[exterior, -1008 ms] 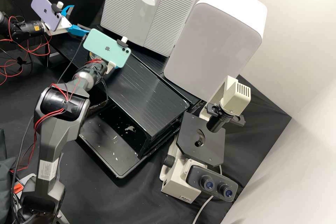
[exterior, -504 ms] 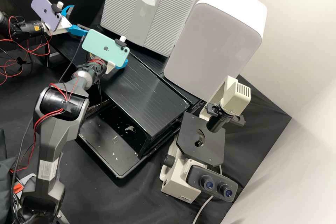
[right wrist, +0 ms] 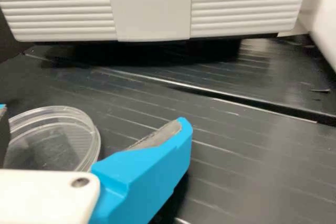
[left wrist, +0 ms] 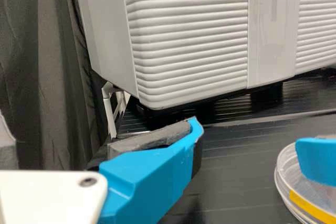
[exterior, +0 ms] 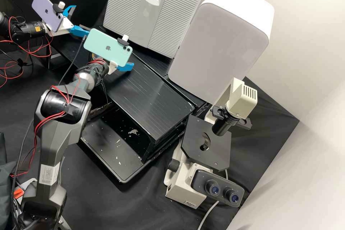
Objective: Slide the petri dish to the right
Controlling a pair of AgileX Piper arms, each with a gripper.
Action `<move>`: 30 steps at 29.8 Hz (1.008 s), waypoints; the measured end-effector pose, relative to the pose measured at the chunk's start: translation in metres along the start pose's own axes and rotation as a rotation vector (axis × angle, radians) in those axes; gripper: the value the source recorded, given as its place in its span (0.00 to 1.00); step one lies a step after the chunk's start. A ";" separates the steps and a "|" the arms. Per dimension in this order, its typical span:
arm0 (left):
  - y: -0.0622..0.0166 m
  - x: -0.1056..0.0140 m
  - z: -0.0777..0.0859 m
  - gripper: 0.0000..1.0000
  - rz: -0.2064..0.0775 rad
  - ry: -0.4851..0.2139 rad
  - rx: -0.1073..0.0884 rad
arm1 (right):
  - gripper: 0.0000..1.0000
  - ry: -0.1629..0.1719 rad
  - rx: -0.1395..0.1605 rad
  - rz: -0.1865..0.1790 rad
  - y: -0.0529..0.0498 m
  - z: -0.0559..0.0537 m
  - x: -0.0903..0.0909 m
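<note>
Black cloth covers the table (exterior: 107, 201), and on it sits a black platform (exterior: 151, 97) with thin grooves. Your petri dish (right wrist: 50, 137) lies flat on that platform, in front of a big white machine with ribs (exterior: 133, 14).

Your right gripper (right wrist: 92, 119) has its fingers wide apart and low over the platform. The dish is between them, just beside one finger; you cannot tell if they touch. In the high view this gripper pokes out under the mint phone (exterior: 107, 48) at the upper left of the frame. Your left gripper (exterior: 79, 21) is farther up and left, with its fingers apart too, holding nothing. Close to it lies a dish with a yellow stripe (left wrist: 302, 198); you cannot tell if it is the same one.

Watch out. The dish looks light and low, so a finger held too high could skip over its rim. Push too fast and the top half might pop off, or the dish might slide off the platform's edge.

The platform runs from the upper left of the frame down to the middle. The ribbed machine stands behind it at the top, with a smooth white box (exterior: 222, 39) at the upper right. A microscope (exterior: 212, 151) sits at the lower right, and a pale wall is on the right side.
</note>
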 end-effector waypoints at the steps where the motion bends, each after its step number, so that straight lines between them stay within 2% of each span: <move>1: 0.0000 0.000 0.000 1.00 0.000 0.000 0.000 | 1.00 0.002 0.002 0.000 0.000 0.000 0.000; 5: 0.0000 0.000 0.000 1.00 0.000 0.000 0.000 | 1.00 0.008 -0.004 -0.001 0.000 -0.001 0.000; 7: 0.0000 0.000 0.000 1.00 0.000 0.000 0.000 | 1.00 0.010 0.008 -0.001 0.000 -0.001 0.000; 13: 0.0000 0.000 0.000 1.00 0.000 0.000 0.000 | 1.00 0.021 -0.012 0.002 -0.001 -0.003 0.000; 17: 0.0000 0.000 0.000 1.00 0.000 0.000 0.000 | 1.00 0.029 -0.013 0.010 -0.001 -0.003 0.000; 22: 0.0000 0.000 0.000 1.00 0.000 0.000 0.000 | 1.00 0.048 -0.067 0.026 -0.004 -0.005 -0.001; 25: 0.0000 0.000 0.000 1.00 0.000 0.000 0.000 | 1.00 0.058 -0.085 0.029 -0.006 -0.008 -0.002; 30: 0.0000 0.000 0.000 1.00 0.000 0.000 0.000 | 1.00 0.055 -0.119 0.039 -0.008 -0.010 -0.002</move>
